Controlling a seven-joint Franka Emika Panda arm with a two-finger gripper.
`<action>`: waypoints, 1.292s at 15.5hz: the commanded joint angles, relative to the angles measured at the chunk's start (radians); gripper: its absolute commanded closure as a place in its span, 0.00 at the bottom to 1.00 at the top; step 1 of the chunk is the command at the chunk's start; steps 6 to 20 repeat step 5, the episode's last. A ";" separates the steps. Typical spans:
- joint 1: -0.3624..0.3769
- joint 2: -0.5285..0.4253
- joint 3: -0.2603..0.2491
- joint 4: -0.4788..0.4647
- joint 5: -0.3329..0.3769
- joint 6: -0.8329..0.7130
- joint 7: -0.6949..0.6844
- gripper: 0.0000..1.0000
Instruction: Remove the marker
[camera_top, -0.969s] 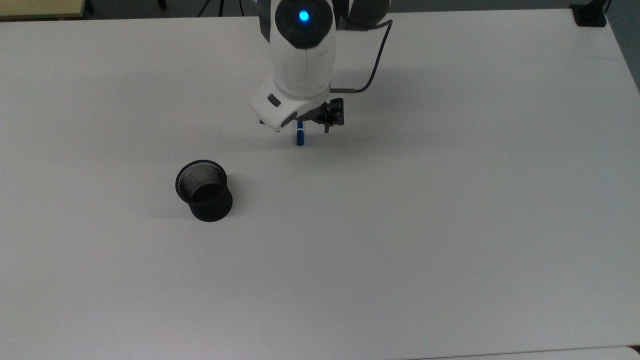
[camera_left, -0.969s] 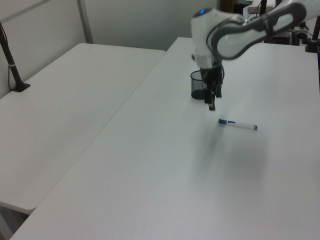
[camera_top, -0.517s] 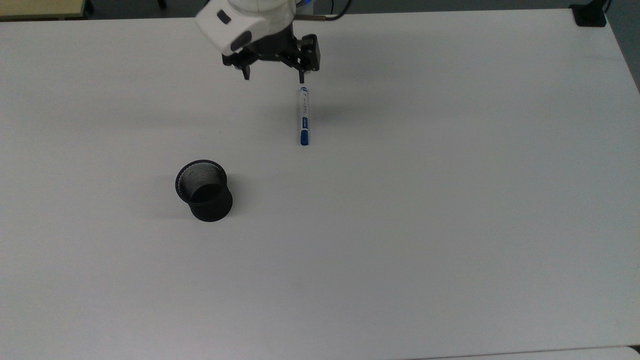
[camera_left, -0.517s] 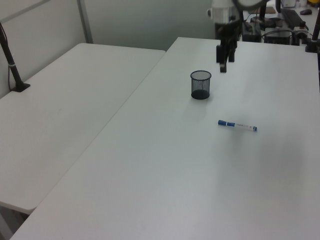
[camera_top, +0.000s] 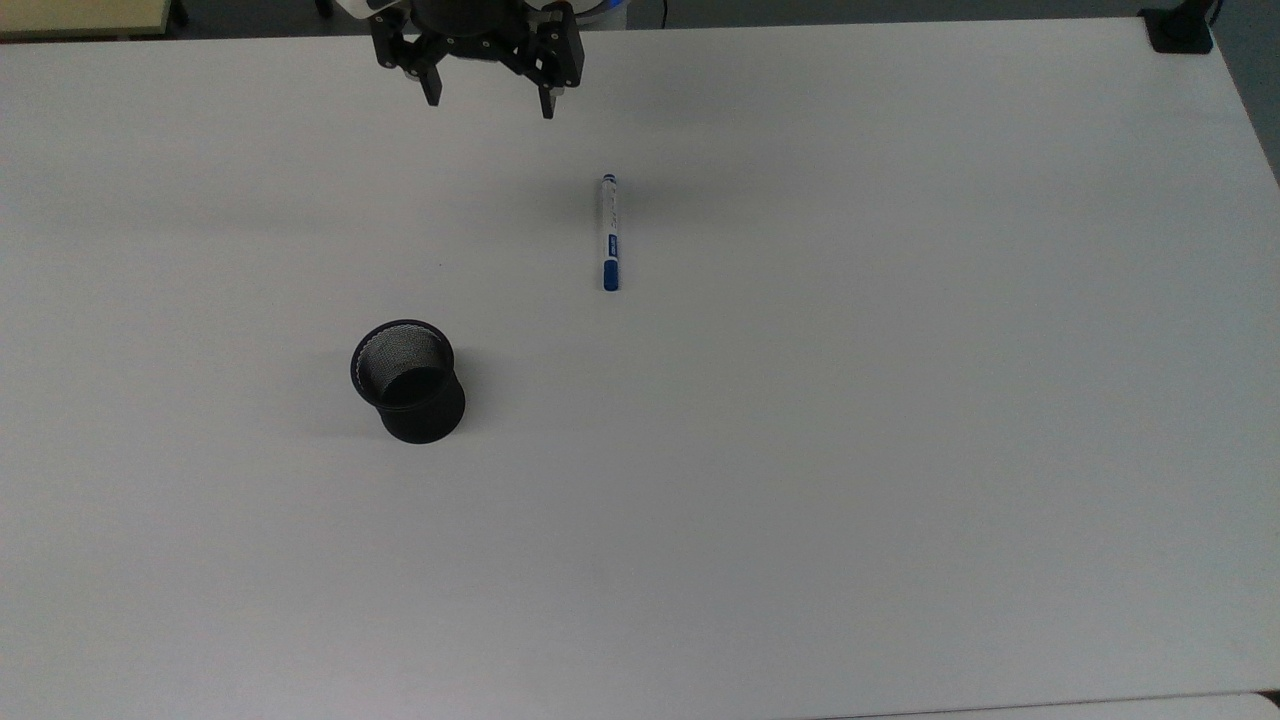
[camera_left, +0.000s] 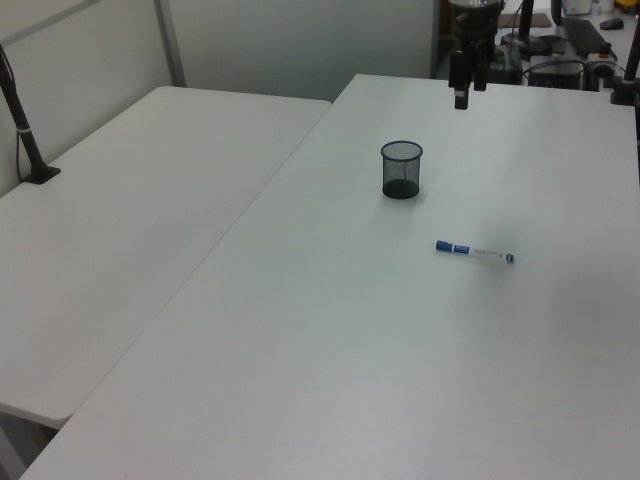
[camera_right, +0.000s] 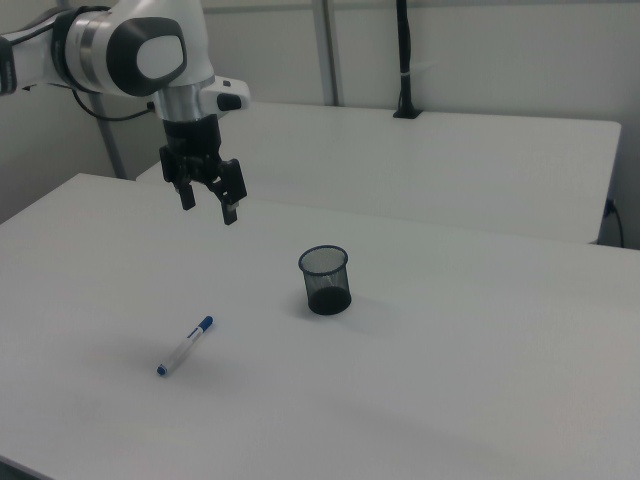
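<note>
The marker (camera_top: 608, 232) (camera_left: 474, 251) (camera_right: 186, 345), white with a blue cap, lies flat on the white table, apart from the black mesh cup (camera_top: 407, 380) (camera_left: 401, 169) (camera_right: 326, 280). The cup stands upright with nothing showing inside. My gripper (camera_top: 490, 100) (camera_right: 207, 209) (camera_left: 465, 96) hangs open and empty, high above the table, near the far edge in the top view. It is well clear of both the marker and the cup.
The white table (camera_top: 850, 450) spreads wide around the two objects. A second white table (camera_left: 130, 220) adjoins it on the left view's left. A black clamp post (camera_top: 1180, 30) sits at the top view's upper right corner.
The arm has risen and drawn back toward the far edge in the top view, leaving the marker lying on the table. Cup and marker have stayed put.
</note>
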 joint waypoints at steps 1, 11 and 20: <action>-0.008 -0.014 0.003 -0.013 -0.001 -0.012 -0.039 0.00; -0.006 -0.008 0.003 -0.013 -0.010 -0.002 -0.031 0.00; -0.006 -0.008 0.003 -0.013 -0.010 -0.002 -0.031 0.00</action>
